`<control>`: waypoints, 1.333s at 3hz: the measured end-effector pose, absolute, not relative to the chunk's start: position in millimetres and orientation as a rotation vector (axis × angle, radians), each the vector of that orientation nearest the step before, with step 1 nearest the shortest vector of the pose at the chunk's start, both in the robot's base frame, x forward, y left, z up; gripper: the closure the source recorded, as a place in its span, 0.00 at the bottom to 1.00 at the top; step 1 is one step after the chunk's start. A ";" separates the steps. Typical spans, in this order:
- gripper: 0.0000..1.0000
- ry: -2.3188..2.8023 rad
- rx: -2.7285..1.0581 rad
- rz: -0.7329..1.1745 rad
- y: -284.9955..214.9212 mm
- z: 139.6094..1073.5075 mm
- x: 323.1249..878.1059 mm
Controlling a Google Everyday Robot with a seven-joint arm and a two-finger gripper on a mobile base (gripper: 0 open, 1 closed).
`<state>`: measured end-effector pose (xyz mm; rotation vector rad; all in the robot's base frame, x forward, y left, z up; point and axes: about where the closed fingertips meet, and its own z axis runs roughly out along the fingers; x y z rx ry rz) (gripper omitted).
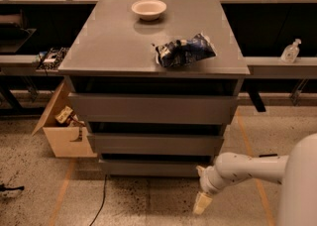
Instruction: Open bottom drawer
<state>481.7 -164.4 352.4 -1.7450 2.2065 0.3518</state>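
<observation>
The grey cabinet [153,36] has three handleless drawer fronts. The bottom drawer [148,167] is the slimmest panel, just above the floor, and looks shut. My gripper [202,202] hangs at the end of the white arm [247,168], low near the floor, just in front of and below the bottom drawer's right end. It points downward and does not touch the drawer.
A white bowl [148,8] and a blue chip bag [185,50] lie on the cabinet top. An open cardboard box [63,126] stands on the floor at the cabinet's left. A black cable [101,197] runs over the floor. Workbenches line the back, with a bottle [290,51] at right.
</observation>
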 end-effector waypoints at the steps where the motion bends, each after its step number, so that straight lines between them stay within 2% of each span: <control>1: 0.00 2.204 -1.778 0.324 -169.6 320.4 499.1; 4: 0.00 2.180 -1.860 0.109 -140.8 231.3 556.6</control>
